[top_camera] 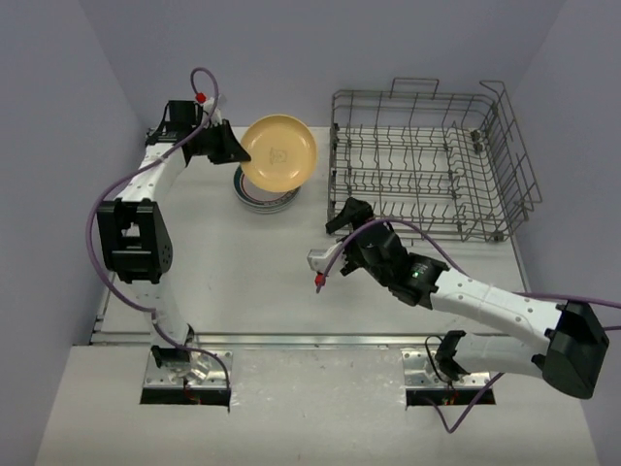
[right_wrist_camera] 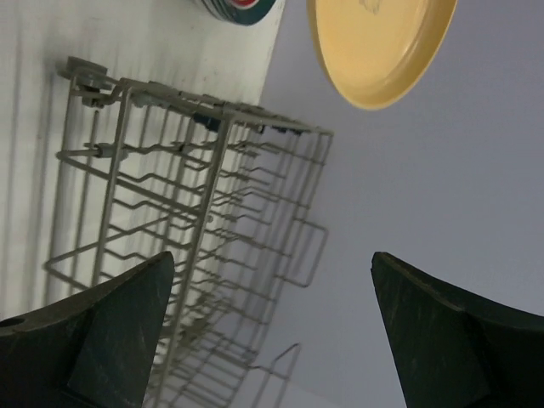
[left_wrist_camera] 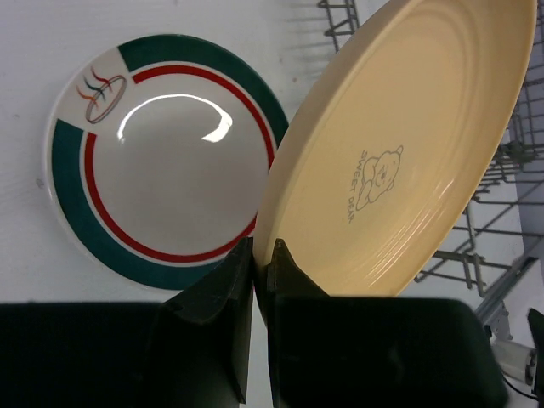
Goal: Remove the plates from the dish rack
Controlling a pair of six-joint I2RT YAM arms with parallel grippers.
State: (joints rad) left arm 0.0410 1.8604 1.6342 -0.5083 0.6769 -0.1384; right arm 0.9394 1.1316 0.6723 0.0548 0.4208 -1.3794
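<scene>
Left gripper (left_wrist_camera: 259, 276) clamped tight on the rim of a tan-yellow plate (left_wrist_camera: 399, 144) with a bear print, plate tilted above the stack of green-banded plates (top_camera: 260, 197) on the white table (top_camera: 243, 282), right gripper (right_wrist_camera: 272, 289) spread wide, holding nothing, near the wire dish rack (top_camera: 427, 165)

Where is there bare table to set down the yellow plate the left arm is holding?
Biggest free patch: the table nearer than the plate stack, between the left arm and right gripper. Crowded: the narrow gap between stack and dish rack, with that gripper at its near end.
</scene>
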